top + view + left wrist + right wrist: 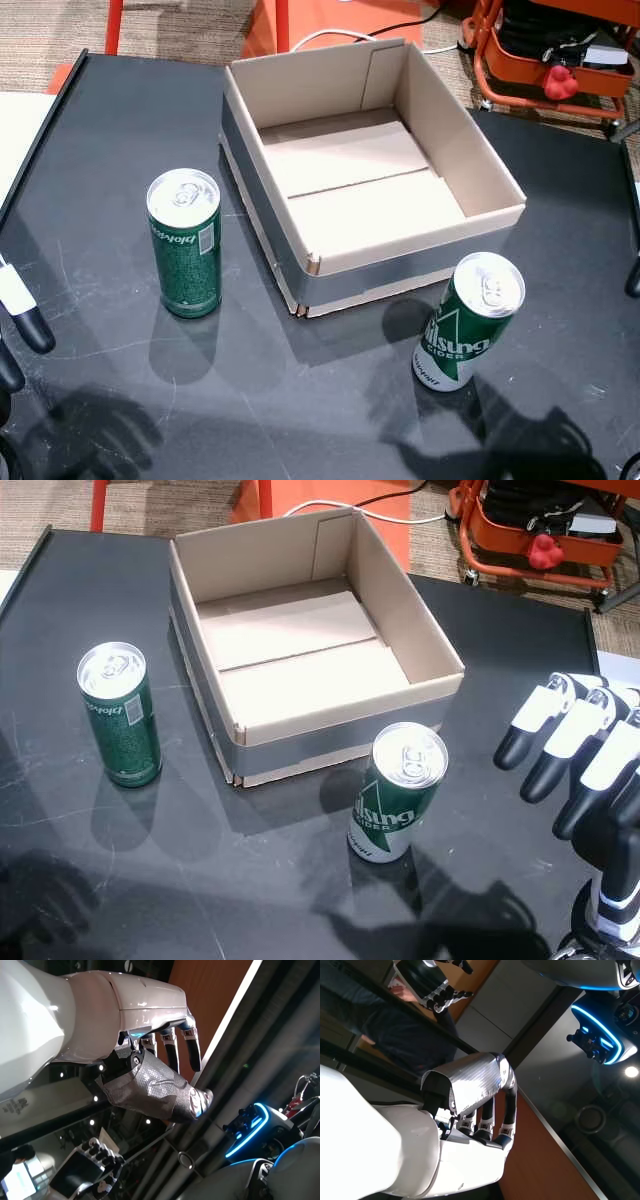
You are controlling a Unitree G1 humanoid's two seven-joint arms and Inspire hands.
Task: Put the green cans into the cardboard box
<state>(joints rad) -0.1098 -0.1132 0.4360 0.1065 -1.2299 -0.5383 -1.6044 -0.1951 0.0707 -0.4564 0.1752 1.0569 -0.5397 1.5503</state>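
You hadn't started yet: cardboard box point(300, 100) was empty, both green cans point(185, 243) point(397, 792) stood on the table beside it, and left hand point(165, 1055) and right hand point(590, 770) were mostly closed, holding nothing

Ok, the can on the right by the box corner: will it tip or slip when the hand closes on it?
The right can stands tall and narrow, so a high sideways nudge would probably tip it, then it would roll. Its smooth printed wall looks slippery. The tab looks unopened, so likely full and fairly heavy. The right hand is mostly closed beside it.
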